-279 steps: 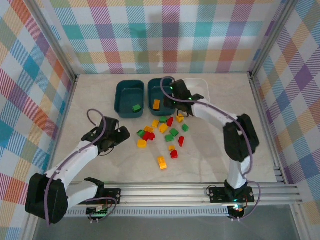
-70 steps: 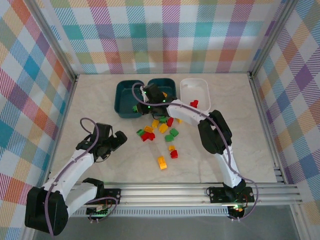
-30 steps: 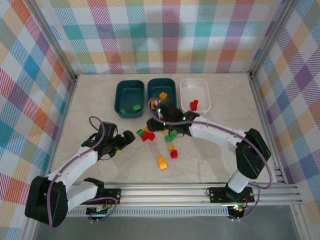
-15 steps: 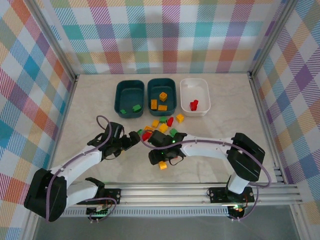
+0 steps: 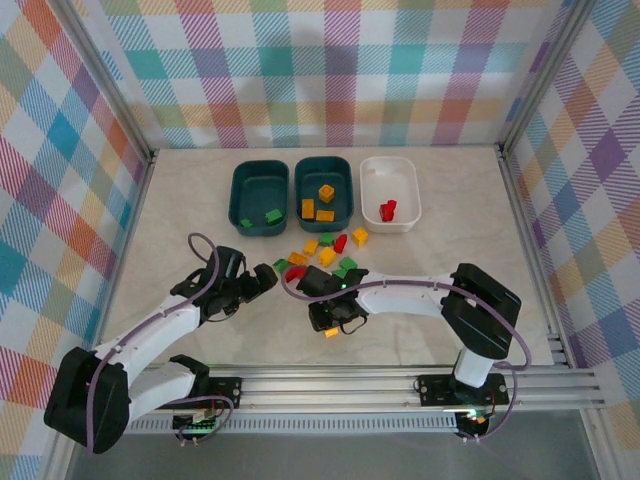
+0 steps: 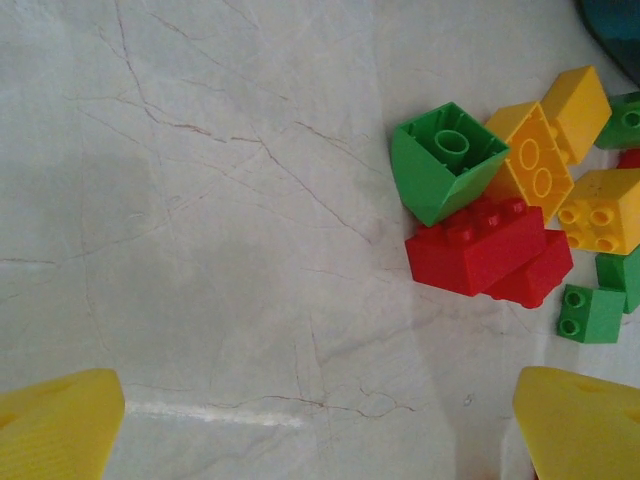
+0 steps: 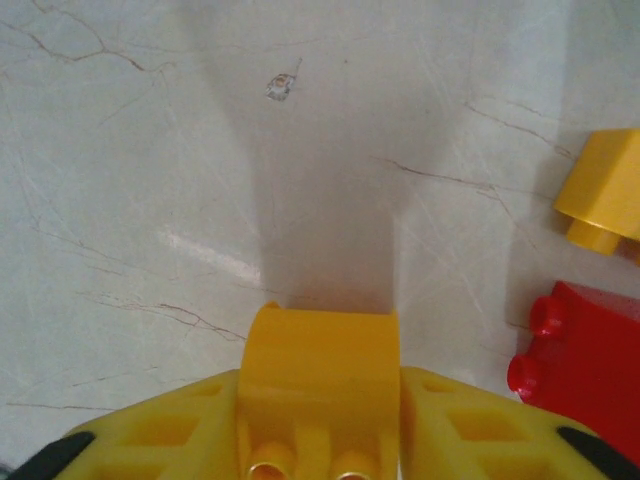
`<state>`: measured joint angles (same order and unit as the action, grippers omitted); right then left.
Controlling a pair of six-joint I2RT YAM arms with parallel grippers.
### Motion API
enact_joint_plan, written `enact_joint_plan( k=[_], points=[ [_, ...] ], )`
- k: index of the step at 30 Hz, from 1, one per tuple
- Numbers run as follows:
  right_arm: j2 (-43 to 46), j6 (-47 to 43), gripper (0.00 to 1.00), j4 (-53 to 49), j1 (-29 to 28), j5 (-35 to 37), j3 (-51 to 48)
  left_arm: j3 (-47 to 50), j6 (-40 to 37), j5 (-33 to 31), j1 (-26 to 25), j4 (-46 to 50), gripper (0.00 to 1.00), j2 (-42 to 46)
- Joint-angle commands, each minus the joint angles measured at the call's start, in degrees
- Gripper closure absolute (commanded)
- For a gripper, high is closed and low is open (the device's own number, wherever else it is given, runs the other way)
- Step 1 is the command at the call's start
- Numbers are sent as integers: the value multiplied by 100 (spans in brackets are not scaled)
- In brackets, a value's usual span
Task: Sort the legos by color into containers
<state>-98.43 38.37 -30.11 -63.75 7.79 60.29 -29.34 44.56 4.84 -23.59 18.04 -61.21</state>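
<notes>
Loose legos in red, green and yellow lie in a pile at mid-table. My right gripper is low over the table just in front of that pile. In the right wrist view it is shut on a yellow lego, which sits tight between both yellow fingers. My left gripper hovers left of the pile, open, with bare table between its fingers. Ahead of it lie a green lego and red legos. The containers stand at the back: a teal one with green legos, a teal one with yellow, a white one with red.
A red lego and a yellow one lie just right of my right gripper. Plaid walls and metal rails enclose the table. Bare marble lies to the left and right of the pile.
My right gripper swung from over the middle bin down to the near side of the pile and closed on the yellow lego. My left gripper edged toward the pile, still open.
</notes>
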Motion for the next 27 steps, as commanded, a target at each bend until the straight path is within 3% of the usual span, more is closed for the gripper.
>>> enact_joint_plan(
  k=[1, 5, 12, 19, 22, 27],
  points=[
    [98, -108, 67, -98, -33, 208, 25, 44, -59, -115, -31, 143, 0, -31],
    [246, -588, 68, -401, 52, 806, 468, -39, -125, -209, -26, 244, 0, 8],
    [-219, -1772, 70, -156, 1216, 1144, 1833, -290, -228, -169, -22, 342, 0, -147],
    [-1225, -2168, 70, 593, 2362, 798, 2979, -357, -208, -29, -21, 472, 0, -197],
    [-1977, -2103, 69, 263, 2735, 294, 3937, -367, -167, 97, -20, 445, 0, -274],
    [-2953, -2243, 65, -269, 2975, 167, 5118, -456, -192, 188, -26, 456, 0, -476]
  ],
)
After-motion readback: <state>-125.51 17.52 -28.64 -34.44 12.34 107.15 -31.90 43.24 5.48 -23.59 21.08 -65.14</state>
